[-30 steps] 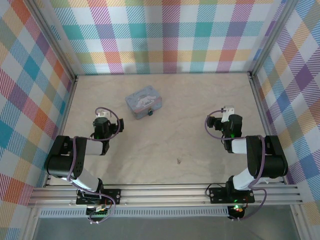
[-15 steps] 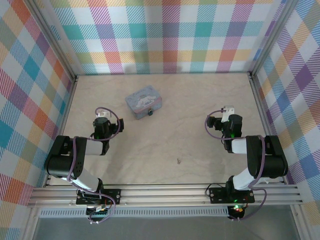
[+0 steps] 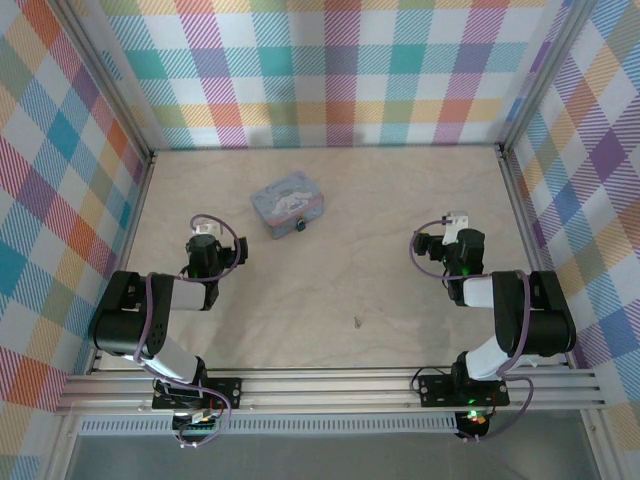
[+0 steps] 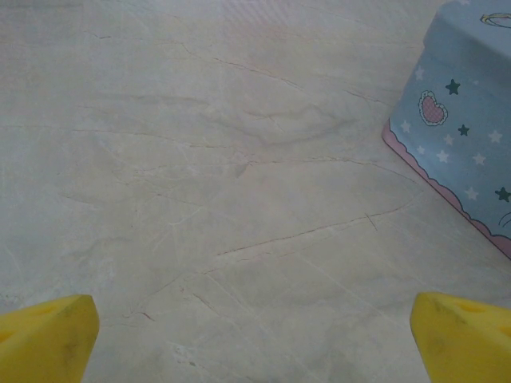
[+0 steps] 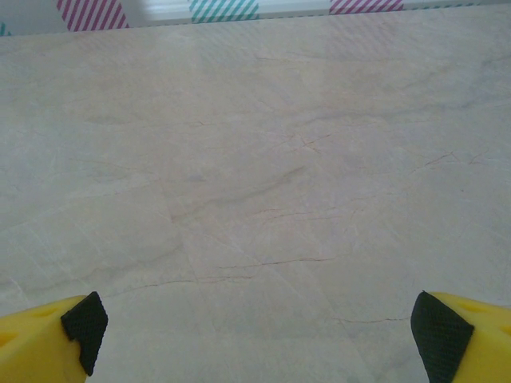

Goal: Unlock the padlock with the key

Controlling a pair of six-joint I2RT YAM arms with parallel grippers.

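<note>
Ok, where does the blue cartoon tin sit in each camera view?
Top external: the tin lies left of centre, on the far half of the table.
Left wrist: the tin is at the upper right edge, pink-rimmed base toward the camera.
Right wrist: table running to the striped wall.
Shared landmark: the pale veined table surface.

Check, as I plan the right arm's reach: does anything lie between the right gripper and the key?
Nothing visible does. The key lies on bare table, closer to the near edge than the open right gripper and toward the middle. The tin, with the padlock by its near edge, sits off that path, farther left.
</note>
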